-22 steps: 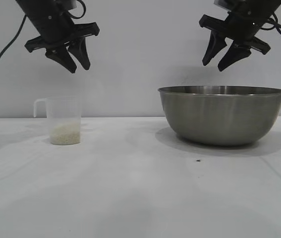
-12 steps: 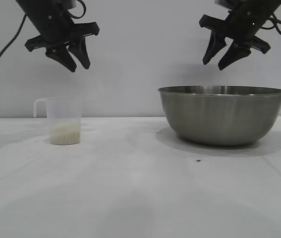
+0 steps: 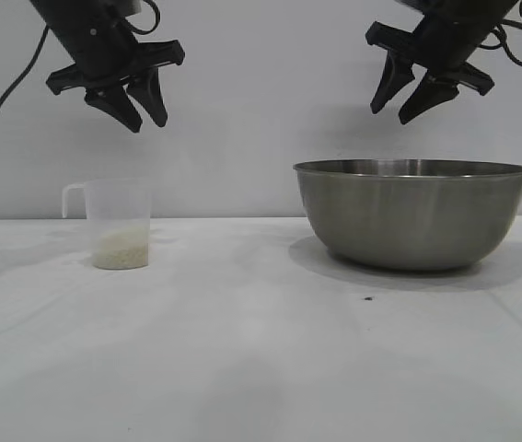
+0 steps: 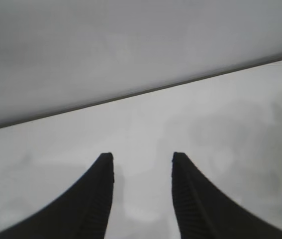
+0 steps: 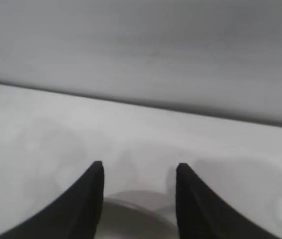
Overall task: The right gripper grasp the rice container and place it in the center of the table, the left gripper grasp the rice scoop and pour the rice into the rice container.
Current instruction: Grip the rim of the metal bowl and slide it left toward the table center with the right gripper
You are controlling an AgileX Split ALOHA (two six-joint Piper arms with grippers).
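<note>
A plain grey wall stood behind the white table (image 3: 242, 368), which filled the lower half of the exterior view. A small dark speck (image 3: 368, 297) lay on the tabletop just in front of the rice container (image 3: 412, 214).

The rice container, a large brushed-steel bowl with a rolled rim, sat upright at about three o'clock from the middle of the exterior view, well short of the table's center. The rice scoop (image 3: 118, 224), a small translucent cup with its handle near the rim pointing toward nine o'clock, stood upright at about eight o'clock, well apart from the bowl. The rice (image 3: 121, 250) lay as a shallow off-white layer in the bottom of the scoop.

The left gripper (image 3: 136, 110) hung in the air at about ten o'clock, above the scoop and clear of it, its two dark fingers parted with nothing between them. In the left wrist view, the same fingers (image 4: 93, 199) showed a gap with only bare table behind it.

The right gripper (image 3: 399, 104) hung at about one o'clock, above the far part of the bowl's rim and not touching it. Its fingers were also spread and held nothing. In the right wrist view, the fingers (image 5: 86, 204) framed a pale curved edge of the bowl (image 5: 136, 216) below them.

A black cable (image 3: 7, 92) ran down from the left arm toward nine o'clock.
</note>
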